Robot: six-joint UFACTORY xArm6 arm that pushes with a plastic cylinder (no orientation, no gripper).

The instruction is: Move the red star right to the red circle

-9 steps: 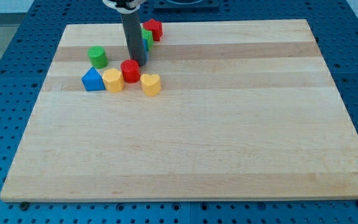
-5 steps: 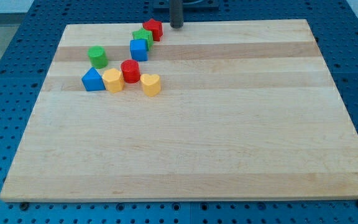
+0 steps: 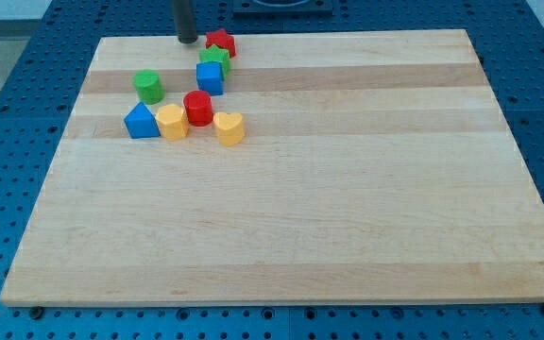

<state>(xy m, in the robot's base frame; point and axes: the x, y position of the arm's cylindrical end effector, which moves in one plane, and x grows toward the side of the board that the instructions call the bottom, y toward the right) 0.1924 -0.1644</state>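
Camera view: my tip [image 3: 188, 41] stands at the board's top edge, just left of the red star [image 3: 220, 42]. It is a bare rod holding nothing. The red circle [image 3: 197, 108] lies lower, apart.

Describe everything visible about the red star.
The red star is a small, glossy block that looks like painted wood or plastic, its points rounded and hard to make out. It sits flat near the board's top edge, towards the view's left. The green block lies right below it, apparently touching. My tip stands just to its left, close by; contact cannot be told. The red circle sits further down.
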